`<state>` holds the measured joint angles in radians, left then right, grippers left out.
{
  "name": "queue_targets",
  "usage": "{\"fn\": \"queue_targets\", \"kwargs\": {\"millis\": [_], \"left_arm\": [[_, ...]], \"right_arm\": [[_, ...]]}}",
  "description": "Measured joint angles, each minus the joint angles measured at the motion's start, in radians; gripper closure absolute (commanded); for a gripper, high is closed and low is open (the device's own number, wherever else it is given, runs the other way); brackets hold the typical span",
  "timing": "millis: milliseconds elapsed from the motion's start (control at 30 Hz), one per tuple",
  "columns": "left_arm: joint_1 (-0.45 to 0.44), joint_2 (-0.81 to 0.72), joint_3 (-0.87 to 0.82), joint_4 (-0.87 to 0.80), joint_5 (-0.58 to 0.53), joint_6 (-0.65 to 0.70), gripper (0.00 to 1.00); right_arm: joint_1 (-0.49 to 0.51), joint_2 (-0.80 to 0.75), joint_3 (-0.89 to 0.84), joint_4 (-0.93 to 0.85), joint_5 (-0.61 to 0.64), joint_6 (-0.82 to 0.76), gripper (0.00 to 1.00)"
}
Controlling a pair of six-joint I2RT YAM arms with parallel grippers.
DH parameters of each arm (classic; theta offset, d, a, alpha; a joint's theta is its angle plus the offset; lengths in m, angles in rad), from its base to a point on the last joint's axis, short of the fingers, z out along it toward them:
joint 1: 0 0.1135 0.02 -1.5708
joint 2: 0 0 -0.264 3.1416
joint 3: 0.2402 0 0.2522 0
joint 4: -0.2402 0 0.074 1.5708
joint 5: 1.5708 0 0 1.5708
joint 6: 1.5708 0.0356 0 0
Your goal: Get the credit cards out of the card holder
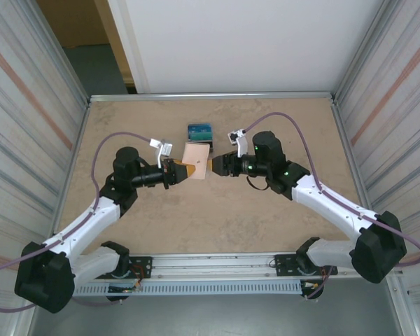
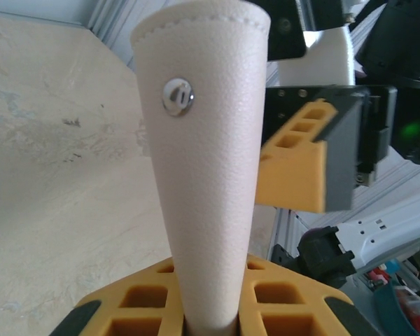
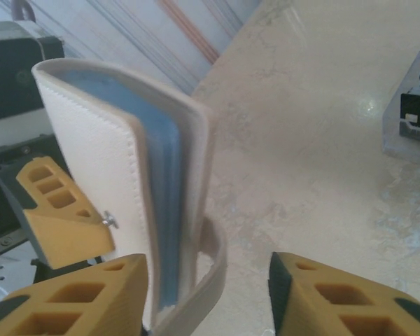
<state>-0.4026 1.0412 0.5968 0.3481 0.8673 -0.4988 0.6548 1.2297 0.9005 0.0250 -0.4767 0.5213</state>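
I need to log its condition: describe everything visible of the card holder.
The card holder is a small flat wallet of cream-tan, pebbled, leather-like material with stitched edges, a metal snap stud, a pale-blue lining and an unfastened closing tab. It stands on edge above the table, slightly ajar, clamped at one end by the left gripper. The right gripper straddles its other end with open jaws.

The card holder (image 1: 195, 153) is in the middle of the bench (image 1: 217, 224). The left end effector (image 1: 178, 171) is on its left and the right end effector (image 1: 211, 165) on its right. The credit cards (image 1: 199, 131) lie on the bench just behind it.
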Motion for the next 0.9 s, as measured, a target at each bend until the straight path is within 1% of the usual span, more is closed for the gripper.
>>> {"fn": "queue_targets", "kwargs": {"millis": [200, 367, 467, 800, 900], "left_arm": [[0.000, -0.005, 0.004, 0.013, 0.028, -0.016, 1.00], [0.000, -0.006, 0.006, 0.023, 0.044, -0.043, 1.00], [0.000, -0.009, 0.006, 0.024, 0.053, -0.057, 1.00], [0.000, -0.019, 0.010, 0.067, 0.069, -0.099, 1.00], [0.000, -0.019, 0.010, 0.074, 0.076, -0.106, 1.00]], "right_arm": [[-0.032, 0.000, -0.041, 0.043, -0.059, 0.017, 0.60], [-0.050, -0.006, -0.051, 0.122, -0.160, 0.029, 0.60], [-0.055, -0.018, -0.061, 0.147, -0.197, 0.039, 0.60], [-0.055, -0.018, -0.061, 0.179, -0.236, 0.047, 0.70], [-0.055, -0.009, -0.061, 0.186, -0.240, 0.051, 0.70]]}}
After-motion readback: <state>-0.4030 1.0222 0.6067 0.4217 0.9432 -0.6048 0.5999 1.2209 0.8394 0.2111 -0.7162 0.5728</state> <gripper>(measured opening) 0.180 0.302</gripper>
